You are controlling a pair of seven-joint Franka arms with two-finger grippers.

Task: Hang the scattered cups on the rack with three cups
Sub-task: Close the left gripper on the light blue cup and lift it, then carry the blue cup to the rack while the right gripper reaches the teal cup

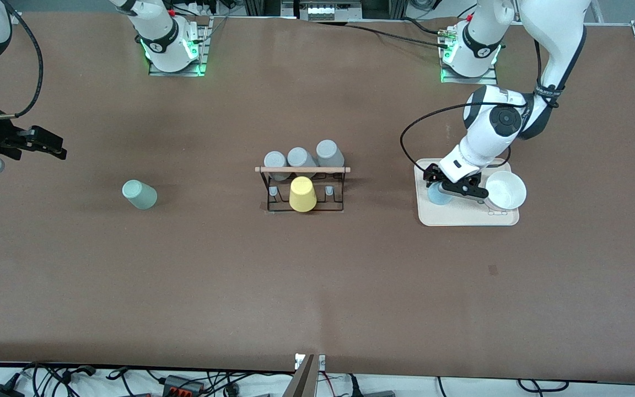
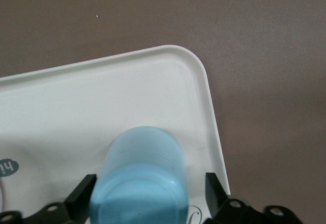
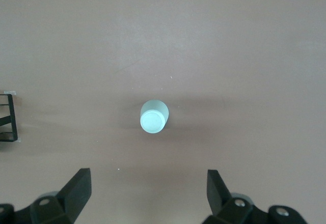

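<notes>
A: Front: left tool [image 1: 455, 186] at blue cup [image 1: 439, 194] on tray [image 1: 463, 218]; green cup [image 1: 139, 194] at rack's [image 1: 303, 190] nine o'clock.

B: Left wrist: fingers [image 2: 81, 196] straddle the cup, apart. Uneven closing could tip it.

A: Right wrist: right tool [image 3: 147, 188] apart, waiting.

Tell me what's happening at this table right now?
The left gripper is down on the cream tray, its fingers on either side of the light blue cup beside a white bowl. The right gripper hovers open near its end of the table; the mint-green cup stands alone on the table. The rack already carries three grey cups and a yellow cup.
</notes>
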